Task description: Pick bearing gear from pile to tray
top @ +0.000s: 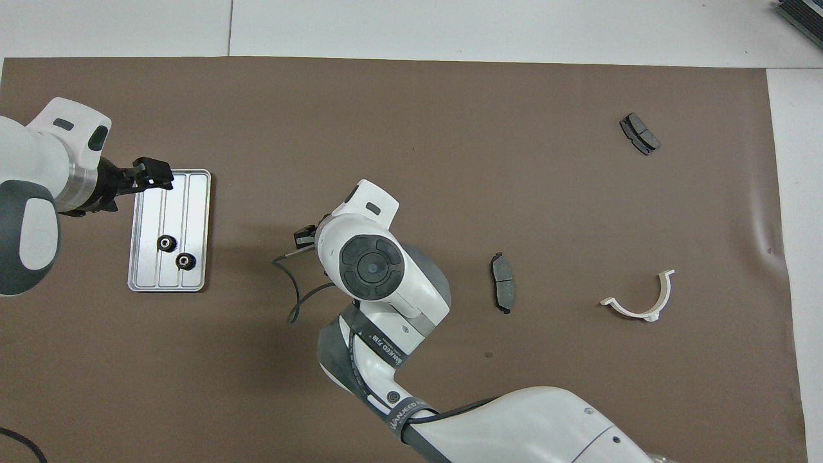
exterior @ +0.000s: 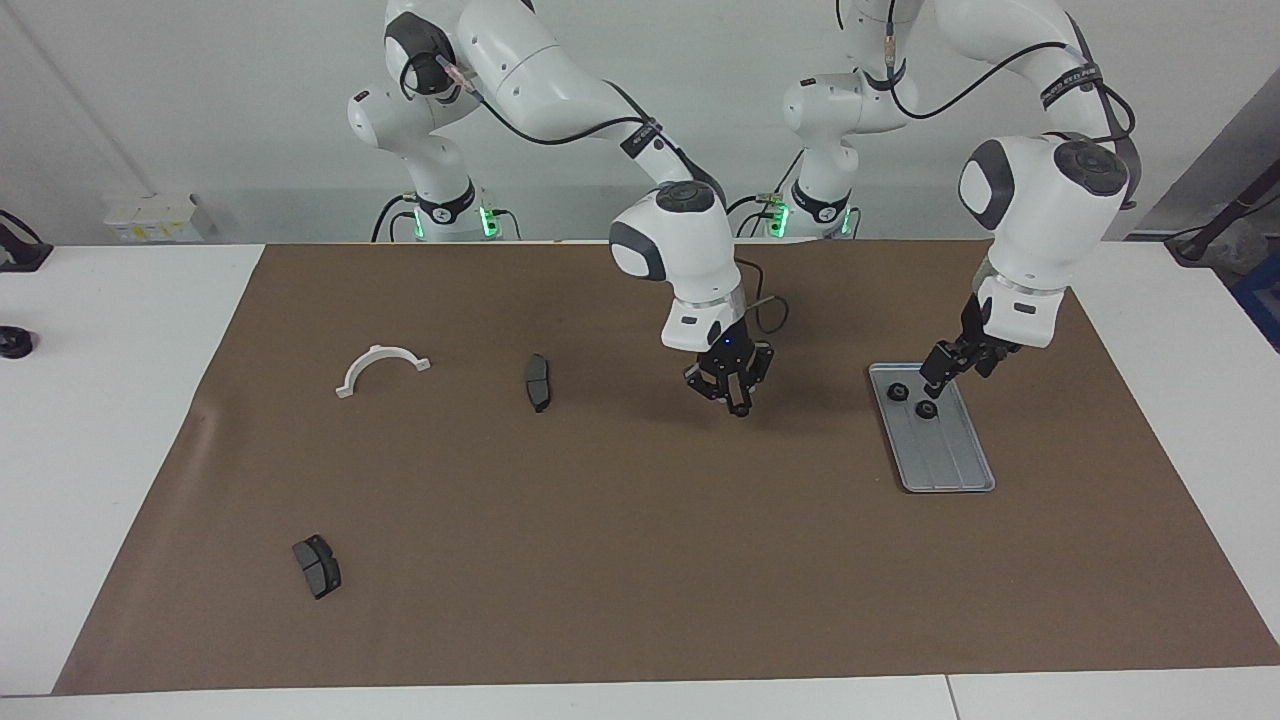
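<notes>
My left pincer hangs in the air over the tray. Its fingers are spread apart and hold nothing. Two little black rings lie side by side in the tray just under this pincer, at the end nearer the robots. The rest of the tray is bare.

My right pincer hangs over the brown mat, with the tray to one side of it and a dark pad to the other. Its tips are a little way apart. I cannot tell if something tiny sits between them.

A white half-ring lies on the mat past the dark pad, toward the right arm's end of the table. A second pad lies well apart from both pincers, near the mat's corner.
</notes>
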You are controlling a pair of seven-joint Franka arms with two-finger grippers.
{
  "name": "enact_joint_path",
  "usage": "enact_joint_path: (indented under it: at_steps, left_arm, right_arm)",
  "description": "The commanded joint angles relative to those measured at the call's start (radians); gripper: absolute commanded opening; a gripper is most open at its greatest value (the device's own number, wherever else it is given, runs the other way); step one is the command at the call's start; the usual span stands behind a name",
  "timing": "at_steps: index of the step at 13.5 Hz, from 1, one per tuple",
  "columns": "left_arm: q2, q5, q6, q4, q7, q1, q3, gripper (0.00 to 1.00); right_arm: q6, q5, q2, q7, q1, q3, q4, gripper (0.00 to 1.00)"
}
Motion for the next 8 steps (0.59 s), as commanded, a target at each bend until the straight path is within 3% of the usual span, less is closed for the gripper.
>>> enact_joint_path:
  at_steps: [1, 3, 5, 8]
  left_arm:
    - [0.011, -0.015, 0.021, 0.003, 0.017, -0.02, 0.009, 1.0]
    - [0.001, -0.016, 0.057, -0.032, 0.017, -0.026, 0.009, 1.0]
    - [-0.001, -0.018, 0.095, -0.058, 0.012, -0.032, 0.009, 1.0]
    - [0.013, -0.019, 0.171, -0.092, -0.073, -0.115, 0.009, 1.0]
  right_arm:
    - [0.011, -0.01, 0.04, 0.039, 0.009, -0.007, 0.046, 0.56]
    - [0.005, -0.01, 0.043, 0.039, 0.009, -0.01, 0.056, 0.69]
    - [-0.035, -0.007, 0.033, 0.038, -0.005, -0.016, 0.093, 0.71]
    - [-0.232, 0.001, -0.056, -0.008, -0.115, -0.01, 0.148, 0.71]
